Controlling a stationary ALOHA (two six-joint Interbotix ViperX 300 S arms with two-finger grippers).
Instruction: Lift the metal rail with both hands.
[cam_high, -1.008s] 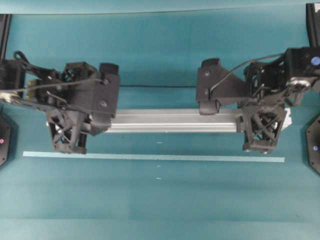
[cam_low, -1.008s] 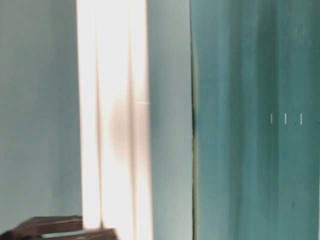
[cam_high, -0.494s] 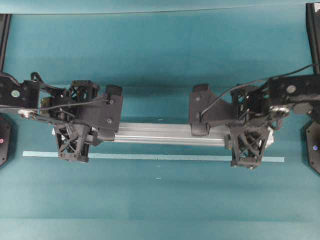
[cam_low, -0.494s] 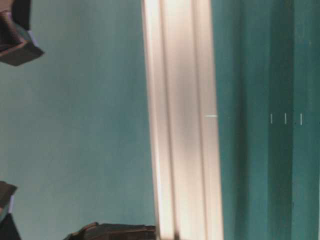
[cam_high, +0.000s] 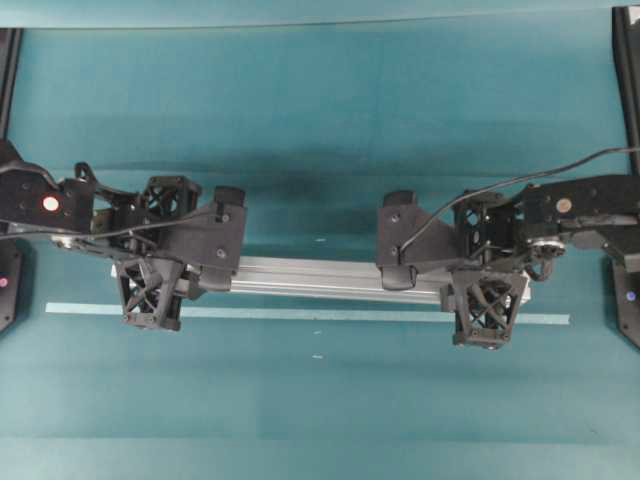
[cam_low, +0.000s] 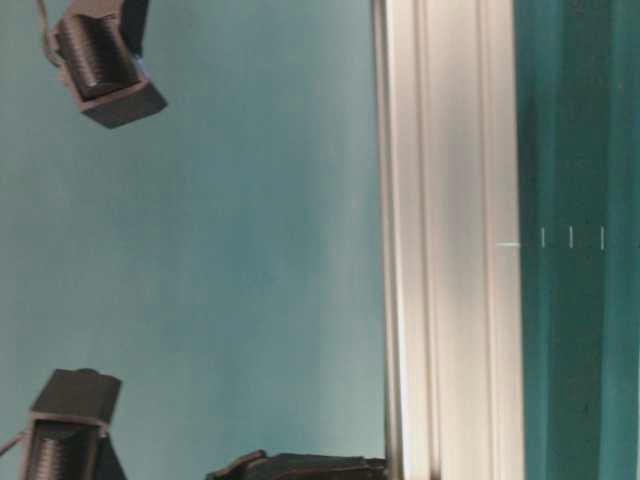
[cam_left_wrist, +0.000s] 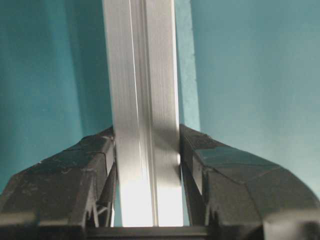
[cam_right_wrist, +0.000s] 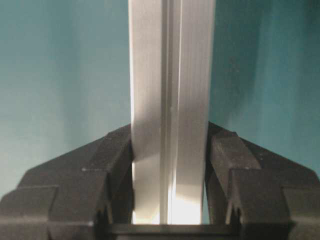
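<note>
Two black robot grippers with lattice-framed fingers grip one long silver aluminium rail with lengthwise grooves (cam_high: 315, 277), one near each end. In the overhead view the rail runs left to right across the middle of the teal table surface (cam_high: 320, 120), with its right end sitting a little lower in the picture than its left. The left gripper (cam_high: 152, 280) clamps the rail close to its left end, and the right gripper (cam_high: 487, 297) clamps it close to its right end.

From the left wrist camera, the left gripper (cam_left_wrist: 146, 155) has its two black fingers (cam_left_wrist: 95, 155) pressed against the opposite long sides of the rail (cam_left_wrist: 142, 100), pinching it between them. From the right wrist camera, the right gripper (cam_right_wrist: 170, 150) does the same: its fingers (cam_right_wrist: 117, 150) bear on both flanks of the rail (cam_right_wrist: 170, 75), which runs straight away from the camera.

Just below the rail in the overhead view lies a thin, flat, pale strip of tape (cam_high: 330, 316), roughly parallel to the rail, and both grippers' lower fingers overlap it in that view.

In the table-level view the rail (cam_low: 450, 240) appears as a bright grooved bar against the teal backdrop, with black gripper parts (cam_low: 100, 60) at the left.
</note>
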